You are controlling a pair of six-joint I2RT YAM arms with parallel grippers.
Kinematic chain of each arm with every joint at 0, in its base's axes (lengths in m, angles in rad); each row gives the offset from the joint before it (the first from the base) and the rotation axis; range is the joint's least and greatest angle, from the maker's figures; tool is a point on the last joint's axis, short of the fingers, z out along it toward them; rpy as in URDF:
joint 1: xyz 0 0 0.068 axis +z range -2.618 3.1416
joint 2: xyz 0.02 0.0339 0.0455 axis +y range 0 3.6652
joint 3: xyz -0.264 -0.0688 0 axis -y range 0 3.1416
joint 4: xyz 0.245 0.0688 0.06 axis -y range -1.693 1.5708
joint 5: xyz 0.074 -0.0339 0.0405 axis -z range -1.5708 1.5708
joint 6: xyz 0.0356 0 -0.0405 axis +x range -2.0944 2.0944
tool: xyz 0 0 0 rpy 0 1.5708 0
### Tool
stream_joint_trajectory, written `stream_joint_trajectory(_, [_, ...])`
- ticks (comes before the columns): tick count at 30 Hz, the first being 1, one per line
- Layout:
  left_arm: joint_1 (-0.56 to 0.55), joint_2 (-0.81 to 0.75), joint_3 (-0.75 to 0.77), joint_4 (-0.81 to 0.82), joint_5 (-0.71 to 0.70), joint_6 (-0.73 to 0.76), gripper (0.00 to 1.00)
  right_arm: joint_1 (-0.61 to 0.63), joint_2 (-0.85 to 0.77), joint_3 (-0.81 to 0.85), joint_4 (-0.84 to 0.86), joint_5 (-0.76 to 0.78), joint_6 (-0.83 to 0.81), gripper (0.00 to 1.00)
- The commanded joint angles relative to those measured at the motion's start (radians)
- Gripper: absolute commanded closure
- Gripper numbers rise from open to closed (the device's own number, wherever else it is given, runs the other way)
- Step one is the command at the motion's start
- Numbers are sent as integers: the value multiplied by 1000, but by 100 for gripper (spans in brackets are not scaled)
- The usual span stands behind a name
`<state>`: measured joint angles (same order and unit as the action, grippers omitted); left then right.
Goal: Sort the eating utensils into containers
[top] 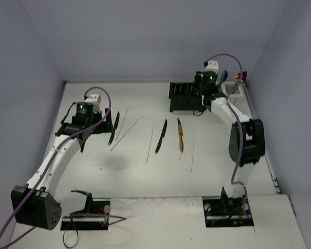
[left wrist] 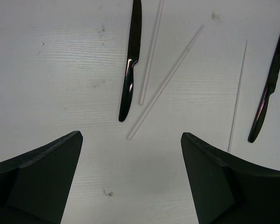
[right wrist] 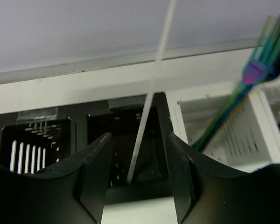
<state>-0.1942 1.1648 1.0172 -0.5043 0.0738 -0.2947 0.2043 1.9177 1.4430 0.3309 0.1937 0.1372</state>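
Observation:
My left gripper (top: 85, 128) is open and empty above the table; in the left wrist view (left wrist: 130, 136) its jaws stand wide apart. Ahead of it lie a black knife (left wrist: 130, 70) (top: 114, 127), two white chopsticks (left wrist: 165, 84) (top: 125, 134), a third chopstick (left wrist: 237, 98) and a second black knife (left wrist: 268, 88) (top: 161, 136). A gold knife (top: 180, 135) lies further right. My right gripper (top: 201, 85) (right wrist: 139, 137) is open over the black caddy (top: 185, 97) (right wrist: 79, 126). A white chopstick (right wrist: 147, 112) stands in its right compartment, between the fingers.
The white caddy (right wrist: 266, 135) (top: 233, 89) stands to the right of the black one and holds an iridescent fork (right wrist: 252, 74). Another white chopstick (top: 193, 150) lies right of the gold knife. Walls close the table at the back and both sides.

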Motion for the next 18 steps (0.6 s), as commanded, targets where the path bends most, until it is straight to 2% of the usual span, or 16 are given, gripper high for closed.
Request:
stream_joint_trajectory(1, [7,-29,17,45,-4,8,15,12,-224,-37,-59,82,63,51])
stream_joint_trajectory(7, [7,-42,15,43,-7,9,15,25,-374,-161,-399,52,185,48])
stream_joint_trajectory(11, [7,-39,15,41,-8,9,15,26,-431,-280,-544,-29,240,45])
stream_joint_trajectory(18, [7,-33,15,39,-5,9,15,45,-472,-475,-600,-184,303,45])
